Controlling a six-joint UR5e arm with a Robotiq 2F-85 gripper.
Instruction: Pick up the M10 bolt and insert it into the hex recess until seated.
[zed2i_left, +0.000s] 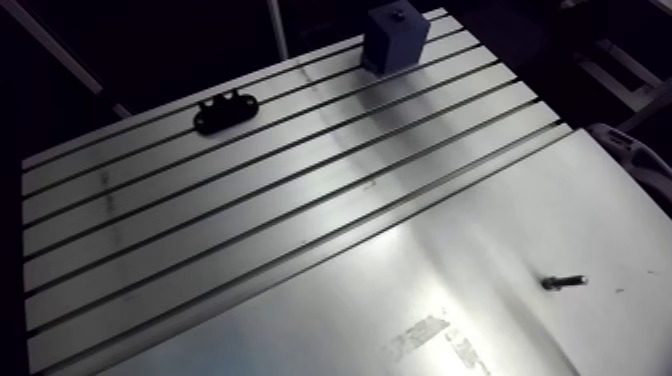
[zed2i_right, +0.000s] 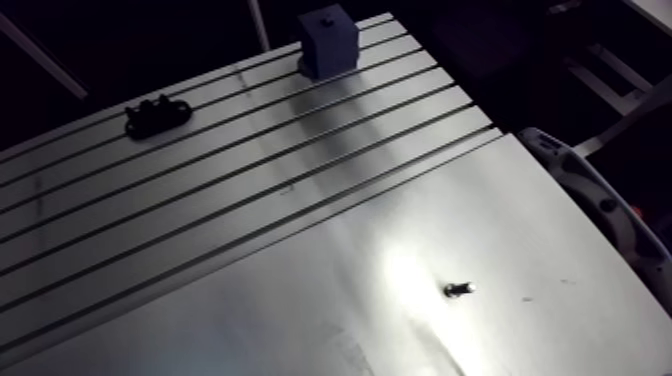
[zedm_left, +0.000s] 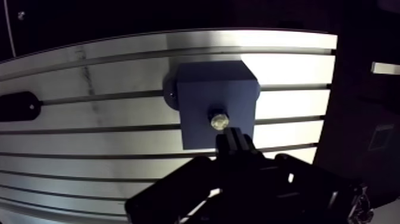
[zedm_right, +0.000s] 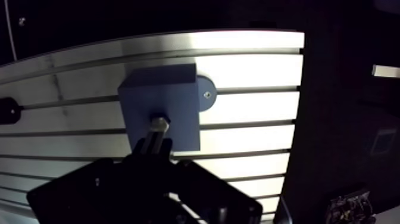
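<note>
M10 bolt atop blue block, just ahead of narrow, empty hand.

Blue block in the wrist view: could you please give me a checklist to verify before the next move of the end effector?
1. Bolt head shows at the top face of the blue block: ok.
2. Bolt fully seated in the recess: cannot tell.
3. End effector right beside the bolt head: not ok.
4. End effector open or shut: cannot tell.
5. Black bracket lies apart from the block: ok.
6. Another bolt lies loose on the smooth plate, arm view: ok.
</note>
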